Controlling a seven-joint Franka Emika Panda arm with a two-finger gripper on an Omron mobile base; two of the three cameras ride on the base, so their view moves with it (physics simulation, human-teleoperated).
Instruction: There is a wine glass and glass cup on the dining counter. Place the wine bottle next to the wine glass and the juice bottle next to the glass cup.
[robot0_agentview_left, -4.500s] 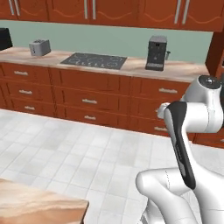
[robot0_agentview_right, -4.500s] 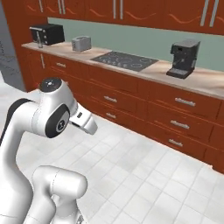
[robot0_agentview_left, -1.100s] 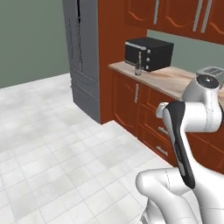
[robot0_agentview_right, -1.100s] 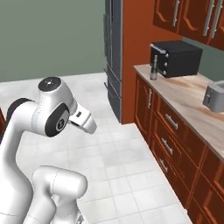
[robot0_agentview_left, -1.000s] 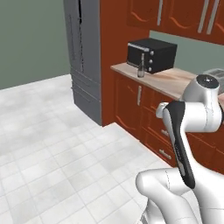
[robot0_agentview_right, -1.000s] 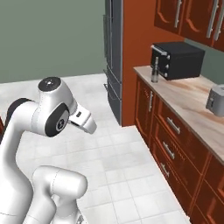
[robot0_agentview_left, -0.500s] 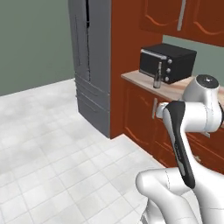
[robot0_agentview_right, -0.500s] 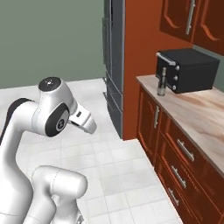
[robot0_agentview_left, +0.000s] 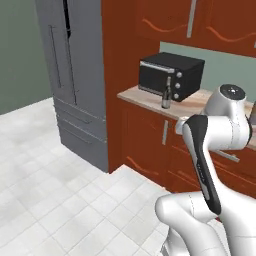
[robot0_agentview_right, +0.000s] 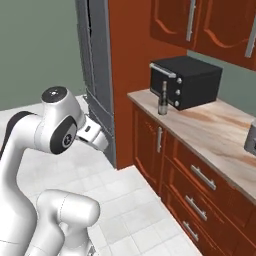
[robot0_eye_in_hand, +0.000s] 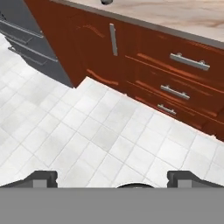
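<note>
Gripper jaws wide apart, nothing between them; the two dark fingertips sit at opposite sides of the hand view. It points down at white floor tiles, in front of the red-brown drawers under the marble counter.

Arm is folded up over the base, well away from the counter.

Wine bottle stands upright on that counter, near its front edge and close to its end by the tall red-brown panel. It's just in front of the black microwave; can't tell whether they touch. From the right base view the bottle is at the microwave's front left corner.

Grey fridge sits past the panel. Wall cabinets hang above the counter. A grey appliance is cut off at the frame edge, further along the counter top; too little of it shows to identify.
</note>
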